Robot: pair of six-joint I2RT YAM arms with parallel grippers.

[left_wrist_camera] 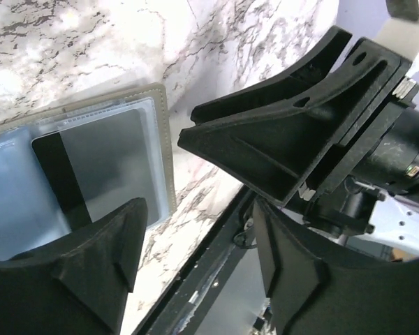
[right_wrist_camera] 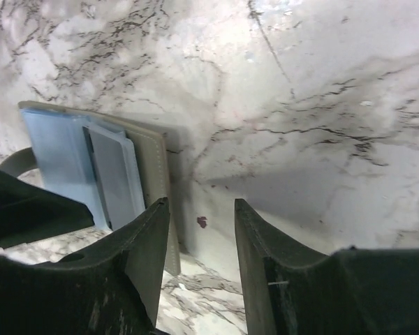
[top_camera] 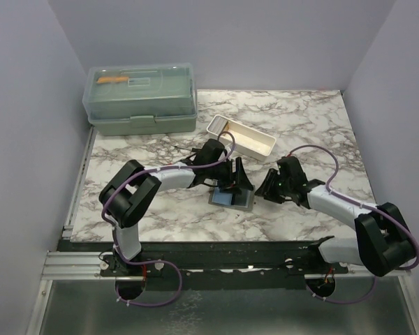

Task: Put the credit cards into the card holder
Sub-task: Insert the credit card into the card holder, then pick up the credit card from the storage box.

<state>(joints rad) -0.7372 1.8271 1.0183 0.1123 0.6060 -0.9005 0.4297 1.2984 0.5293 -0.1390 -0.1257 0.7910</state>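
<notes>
Two robot arms: the left arm (top_camera: pixel 169 178) and right arm (top_camera: pixel 335 204) have pale grey shells between bulky black joints. Purple cables (top_camera: pixel 314 147) loop alongside them. The left end effector (top_camera: pixel 237 183) and right end effector (top_camera: pixel 270 187) are black, with ribbed, wedge-shaped fingers (left_wrist_camera: pixel 91 279). A small silver fitting is possibly a screw (left_wrist_camera: pixel 405 85).

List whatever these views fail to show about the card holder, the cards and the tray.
- Top view: the left gripper covers much of the card holder, so the credit cards in it cannot be counted.
- Left wrist view: the frame edge cuts off the holder's left part, and the left gripper hides its lower part.
- Right wrist view: the right gripper hides the holder's lower edge.
- Top view: the white tray is too small to show its contents.
</notes>
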